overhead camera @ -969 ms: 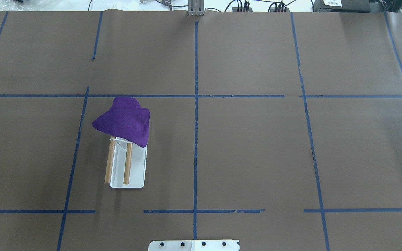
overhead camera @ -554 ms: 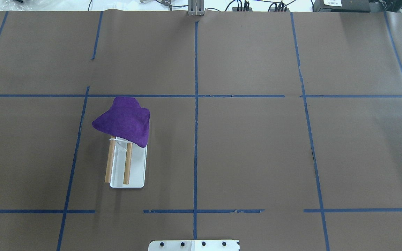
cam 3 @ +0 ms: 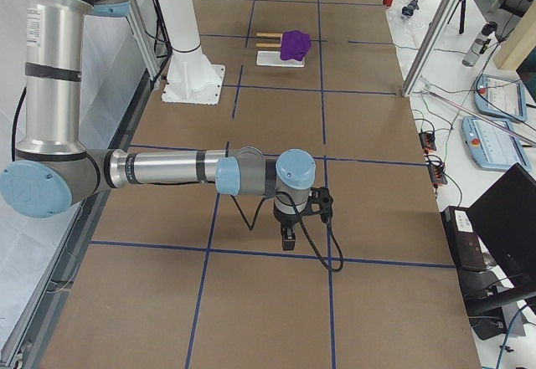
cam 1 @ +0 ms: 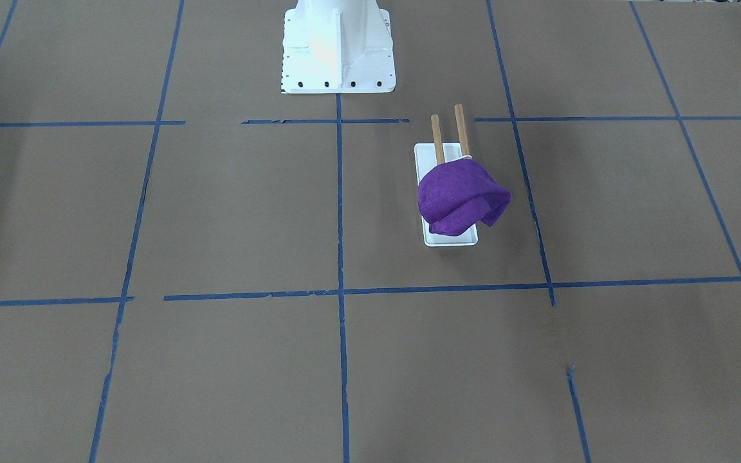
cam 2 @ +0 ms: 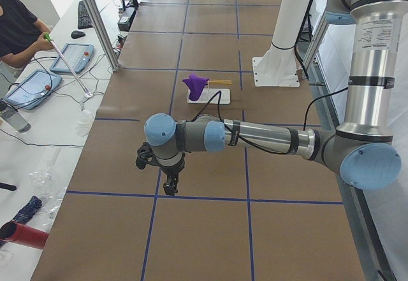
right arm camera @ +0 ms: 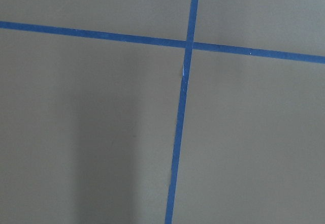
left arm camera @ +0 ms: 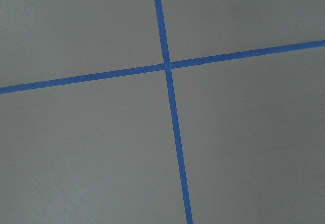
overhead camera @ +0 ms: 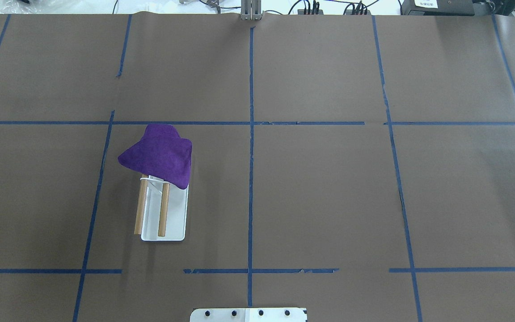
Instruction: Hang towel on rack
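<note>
My left tool (cam 2: 171,185) hangs pointing down over the brown paper-covered desk (overhead camera: 329,179), out near the desk's end on my left. It shows only from the side camera, and I cannot tell whether its jaws are apart or together. Its wrist camera sees just the brown surface and a cross of blue tape lines (left arm camera: 167,65).

Further in, on the left half of the desk, stands the small rack (overhead camera: 175,214): two parallel brown wooden dowels over a flat white rectangular base. The dowels run lengthwise toward my base. The small, soft, deep-purple cloth towel (overhead camera: 159,154) lies bunched over the far ends of both dowels. It covers that end of the rack and spills past it on my left side, while the ends nearest me are bare.

At the middle of my edge sits my white bolted pedestal (cam 1: 338,45).

My right tool (cam 3: 287,237) hangs pointing down over a tape line near the desk's right end, well apart from the rack, and I cannot tell its state either
</note>
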`<control>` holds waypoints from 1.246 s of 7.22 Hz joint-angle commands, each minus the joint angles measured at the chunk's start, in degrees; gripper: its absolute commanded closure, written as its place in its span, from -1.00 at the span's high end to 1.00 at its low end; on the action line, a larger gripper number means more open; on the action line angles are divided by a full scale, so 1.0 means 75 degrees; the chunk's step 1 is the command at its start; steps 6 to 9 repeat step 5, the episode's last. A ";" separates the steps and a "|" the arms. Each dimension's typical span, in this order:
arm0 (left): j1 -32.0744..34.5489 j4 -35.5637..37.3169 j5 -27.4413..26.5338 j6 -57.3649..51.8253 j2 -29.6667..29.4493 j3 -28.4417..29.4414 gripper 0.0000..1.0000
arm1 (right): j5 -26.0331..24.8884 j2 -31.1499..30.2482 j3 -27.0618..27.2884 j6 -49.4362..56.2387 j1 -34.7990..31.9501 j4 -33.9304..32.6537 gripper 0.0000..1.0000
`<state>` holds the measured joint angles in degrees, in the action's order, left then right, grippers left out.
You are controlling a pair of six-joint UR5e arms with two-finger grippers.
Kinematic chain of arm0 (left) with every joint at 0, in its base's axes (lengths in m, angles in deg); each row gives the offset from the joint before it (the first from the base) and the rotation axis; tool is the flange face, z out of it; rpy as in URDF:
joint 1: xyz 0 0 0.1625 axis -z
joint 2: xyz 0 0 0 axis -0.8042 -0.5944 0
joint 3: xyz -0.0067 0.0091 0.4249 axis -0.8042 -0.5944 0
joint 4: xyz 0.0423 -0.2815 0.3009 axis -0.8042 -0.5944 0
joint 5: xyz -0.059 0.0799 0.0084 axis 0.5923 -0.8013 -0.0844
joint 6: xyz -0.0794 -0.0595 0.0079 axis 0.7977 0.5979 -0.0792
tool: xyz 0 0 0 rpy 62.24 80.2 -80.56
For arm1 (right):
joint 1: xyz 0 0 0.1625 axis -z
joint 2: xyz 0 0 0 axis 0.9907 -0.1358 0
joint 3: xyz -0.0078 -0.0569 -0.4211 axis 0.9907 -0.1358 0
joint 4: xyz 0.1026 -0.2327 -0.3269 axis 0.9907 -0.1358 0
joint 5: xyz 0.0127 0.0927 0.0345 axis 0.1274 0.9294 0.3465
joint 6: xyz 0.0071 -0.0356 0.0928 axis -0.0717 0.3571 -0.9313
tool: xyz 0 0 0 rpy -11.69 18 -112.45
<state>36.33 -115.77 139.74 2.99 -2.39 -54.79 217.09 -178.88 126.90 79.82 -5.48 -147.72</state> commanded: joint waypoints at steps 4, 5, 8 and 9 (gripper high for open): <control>-0.0005 -0.0018 0.0000 0.0001 -0.0001 -0.0135 1.00 | -0.0306 -0.0097 0.0191 0.0005 0.0146 -0.0053 1.00; -0.0005 -0.0017 0.0000 0.0001 -0.0013 -0.0159 1.00 | -0.0294 -0.0109 0.0180 0.0005 0.0146 -0.0041 1.00; -0.0005 -0.0017 0.0000 0.0001 -0.0013 -0.0159 1.00 | -0.0294 -0.0109 0.0180 0.0005 0.0146 -0.0041 1.00; -0.0005 -0.0017 0.0000 0.0001 -0.0013 -0.0159 1.00 | -0.0294 -0.0109 0.0180 0.0005 0.0146 -0.0041 1.00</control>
